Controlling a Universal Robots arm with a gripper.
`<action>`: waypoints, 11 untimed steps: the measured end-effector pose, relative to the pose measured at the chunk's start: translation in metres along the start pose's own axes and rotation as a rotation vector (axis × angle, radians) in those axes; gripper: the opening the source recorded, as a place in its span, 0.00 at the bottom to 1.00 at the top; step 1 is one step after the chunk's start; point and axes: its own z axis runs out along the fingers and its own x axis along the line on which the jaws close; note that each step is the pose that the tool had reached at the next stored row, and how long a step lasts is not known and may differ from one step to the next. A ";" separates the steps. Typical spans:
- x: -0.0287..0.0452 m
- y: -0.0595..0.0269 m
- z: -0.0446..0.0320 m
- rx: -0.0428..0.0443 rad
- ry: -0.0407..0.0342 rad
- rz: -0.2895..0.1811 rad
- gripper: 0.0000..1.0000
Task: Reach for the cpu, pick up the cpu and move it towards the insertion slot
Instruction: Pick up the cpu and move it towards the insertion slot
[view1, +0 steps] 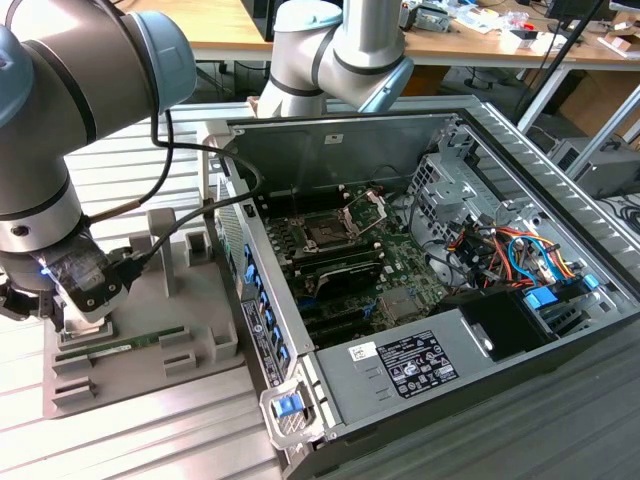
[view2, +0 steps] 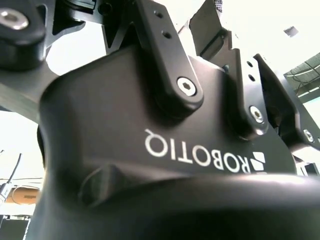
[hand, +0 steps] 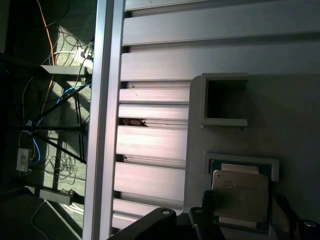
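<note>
Arm (view1: 70, 110): bent, wrist low at the exterior view's left.
Gripper (hand: 248, 222): pointing downward, jaws apart.

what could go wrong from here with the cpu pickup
1. The cpu lies in a rimmed recess of the tray; the open gripper flanking it could catch the rim or tilt the chip.
2. The slot sits deep in the case; the arm could clip its wall.

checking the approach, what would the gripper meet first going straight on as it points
Most likely the cpu, lying in the grey tray straight ahead of the gripper in the first wrist view; depth is unclear.
</note>
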 end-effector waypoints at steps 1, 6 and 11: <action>0.0000 0.0000 0.0000 0.0002 0.0000 0.000 0.55; 0.0000 0.0000 0.0002 0.0011 0.0002 0.000 0.62; -0.0002 0.0021 0.0044 0.0012 0.0002 -0.003 0.62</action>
